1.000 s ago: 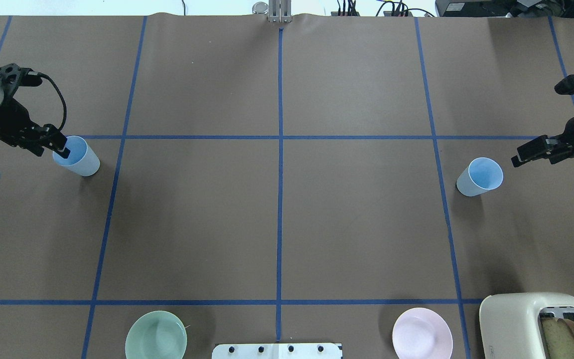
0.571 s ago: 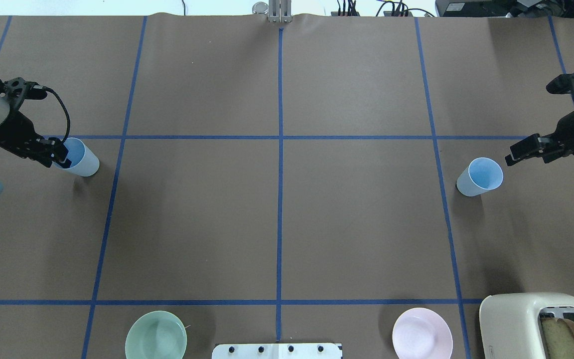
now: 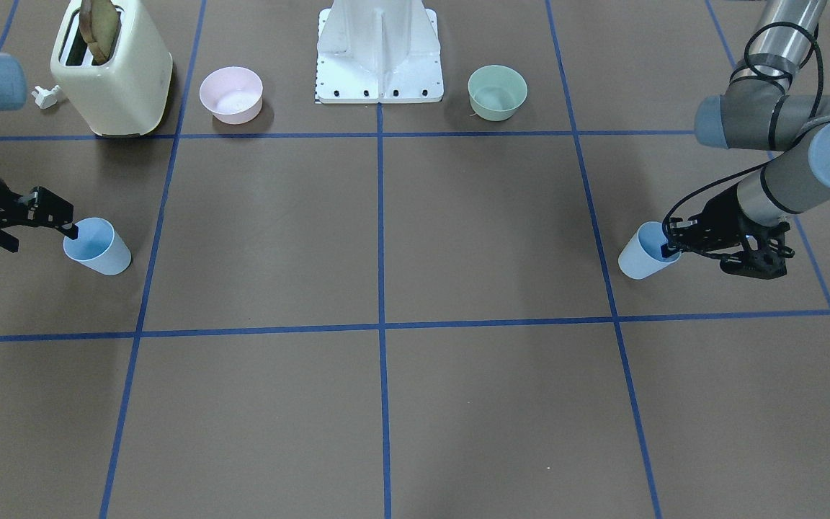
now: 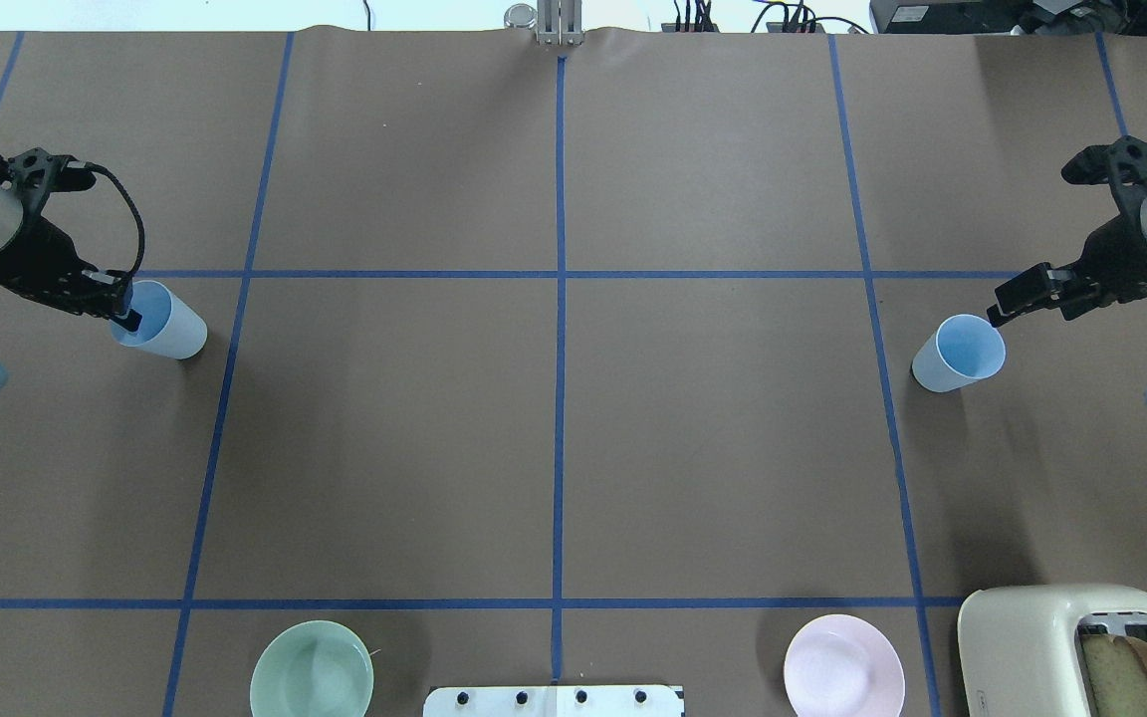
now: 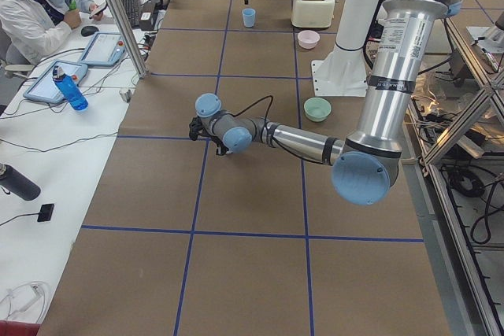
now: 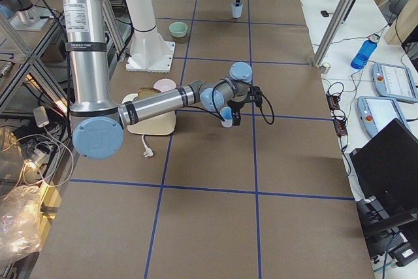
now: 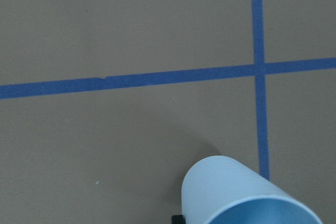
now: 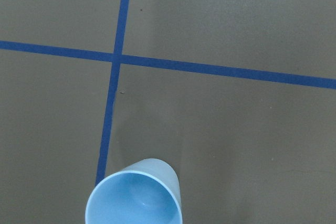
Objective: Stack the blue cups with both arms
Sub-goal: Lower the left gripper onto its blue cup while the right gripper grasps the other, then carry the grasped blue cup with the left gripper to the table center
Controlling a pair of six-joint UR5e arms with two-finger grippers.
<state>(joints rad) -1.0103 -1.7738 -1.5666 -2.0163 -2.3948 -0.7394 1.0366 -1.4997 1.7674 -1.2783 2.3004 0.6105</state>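
One blue cup (image 4: 163, 324) stands at the far left; it also shows in the front view (image 3: 642, 254) and the left wrist view (image 7: 247, 195). My left gripper (image 4: 125, 317) straddles its rim, one finger inside, and looks shut on it. The other blue cup (image 4: 960, 355) stands upright at the right; it also shows in the front view (image 3: 98, 247) and the right wrist view (image 8: 135, 195). My right gripper (image 4: 1000, 315) is open and empty, its tips just beside that cup's far rim.
A mint-green bowl (image 4: 312, 669) and a pink bowl (image 4: 843, 665) sit near the robot's base (image 4: 554, 701). A cream toaster (image 4: 1081, 647) with bread stands at the near right. Blue tape lines grid the brown table cover (image 4: 554, 438).
My left gripper lowered onto the left cup's rim, and the cup shifted slightly. My right gripper moved left toward the right cup's rim.
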